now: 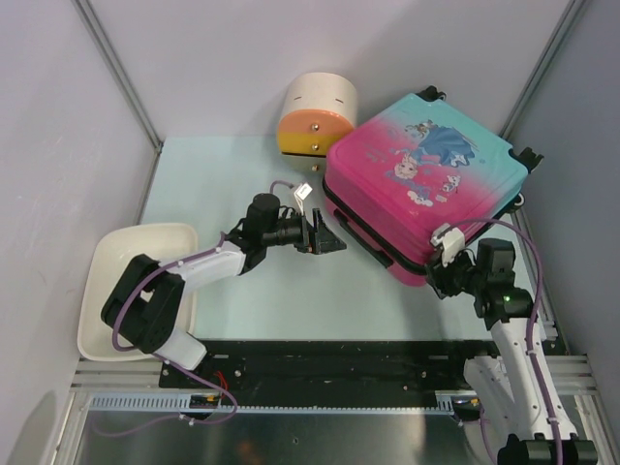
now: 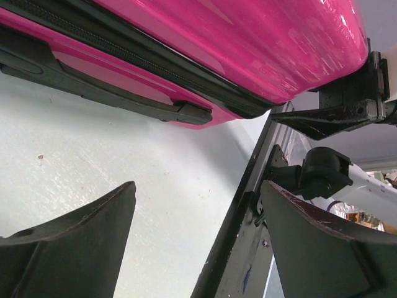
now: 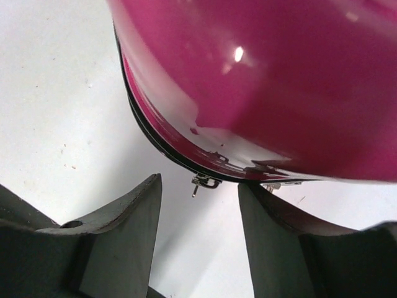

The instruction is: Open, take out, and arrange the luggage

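Luggage (image 1: 426, 184): pink-to-teal hard shell, cartoon princess print up, zipped shut, lying flat, angled, far right

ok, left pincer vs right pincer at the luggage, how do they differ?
The left pincer gapes wider than the right pincer. Left stands off from the luggage, facing its side handle; right sits close at a corner, zipper pull just ahead of its gap. Both open, empty.

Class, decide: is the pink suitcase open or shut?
Shut. The suitcase lies flat with both shells together, its zip seam closed along the side, no lining showing.
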You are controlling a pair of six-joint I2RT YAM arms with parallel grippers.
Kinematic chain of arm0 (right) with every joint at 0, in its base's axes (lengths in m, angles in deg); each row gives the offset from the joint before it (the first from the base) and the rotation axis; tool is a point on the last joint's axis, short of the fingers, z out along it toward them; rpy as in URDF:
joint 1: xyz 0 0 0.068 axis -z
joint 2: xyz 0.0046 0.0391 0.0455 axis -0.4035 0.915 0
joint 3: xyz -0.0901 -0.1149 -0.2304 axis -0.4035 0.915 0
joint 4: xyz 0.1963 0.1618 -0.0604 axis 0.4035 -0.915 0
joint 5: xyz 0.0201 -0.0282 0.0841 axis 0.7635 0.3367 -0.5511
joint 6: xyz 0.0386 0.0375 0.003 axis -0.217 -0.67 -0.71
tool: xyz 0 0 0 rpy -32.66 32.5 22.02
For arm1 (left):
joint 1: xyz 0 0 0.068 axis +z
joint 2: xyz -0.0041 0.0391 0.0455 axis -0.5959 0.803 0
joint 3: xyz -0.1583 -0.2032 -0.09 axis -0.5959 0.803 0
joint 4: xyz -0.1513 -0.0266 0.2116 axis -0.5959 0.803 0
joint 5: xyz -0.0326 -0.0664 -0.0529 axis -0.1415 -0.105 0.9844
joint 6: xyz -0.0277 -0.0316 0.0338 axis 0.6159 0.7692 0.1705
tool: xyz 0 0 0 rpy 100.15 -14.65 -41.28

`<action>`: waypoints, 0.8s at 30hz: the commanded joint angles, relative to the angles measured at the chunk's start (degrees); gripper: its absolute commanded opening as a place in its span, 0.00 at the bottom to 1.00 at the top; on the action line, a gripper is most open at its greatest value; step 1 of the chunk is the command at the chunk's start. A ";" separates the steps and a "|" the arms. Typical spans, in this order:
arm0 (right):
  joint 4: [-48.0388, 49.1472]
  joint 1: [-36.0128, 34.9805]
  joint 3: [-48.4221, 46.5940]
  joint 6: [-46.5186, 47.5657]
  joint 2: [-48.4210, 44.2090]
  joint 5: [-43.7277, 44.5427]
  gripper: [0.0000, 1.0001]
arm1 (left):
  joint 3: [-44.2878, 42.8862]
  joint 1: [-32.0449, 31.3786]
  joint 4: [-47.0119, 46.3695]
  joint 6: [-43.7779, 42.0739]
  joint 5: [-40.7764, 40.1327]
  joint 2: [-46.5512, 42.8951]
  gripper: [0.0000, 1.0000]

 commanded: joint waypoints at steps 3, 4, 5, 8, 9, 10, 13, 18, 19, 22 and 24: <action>9.00 -6.49 -0.08 -3.86 -2.18 -6.97 0.57 | -0.96 -0.01 -2.10 0.49 -0.73 0.49 0.87; 8.56 -6.67 -0.08 -3.95 -2.88 -7.67 0.57 | -0.96 -0.01 -2.10 0.49 -0.56 0.67 0.87; 8.30 -7.02 -0.08 -3.95 -3.06 -9.42 0.57 | -0.96 -0.01 -2.10 0.49 -0.65 0.58 0.86; 7.68 -8.16 -0.08 -3.86 -3.50 -11.01 0.56 | -1.04 -0.01 -2.27 0.76 -0.65 0.76 0.87; 7.68 -8.86 -0.08 -4.65 -3.50 -11.11 0.55 | -1.04 -0.01 -2.27 0.76 -0.65 0.84 0.87; 7.77 -9.13 -0.08 -4.92 -3.42 -11.37 0.52 | -1.04 -0.01 -2.27 0.93 -0.82 0.93 0.86; 6.02 -10.53 -0.08 -3.17 -3.24 -14.70 0.52 | -1.04 -0.10 -2.45 1.20 -1.00 0.93 0.86; 10.03 -17.46 1.06 -4.21 -1.84 -11.38 0.50 | -1.13 -0.10 -2.54 1.55 -0.82 1.54 0.86; 11.62 -20.70 1.24 -5.26 -1.22 -9.98 0.49 | -1.13 -0.10 -2.54 1.55 -0.82 1.55 0.86; 17.77 -25.55 2.03 -8.87 2.20 -4.09 0.50 | -0.87 -0.01 -2.54 1.20 -0.65 0.67 0.86; 22.07 -30.74 2.12 -10.72 4.57 1.27 0.50 | -0.17 0.08 -2.54 0.76 -1.52 -0.20 0.87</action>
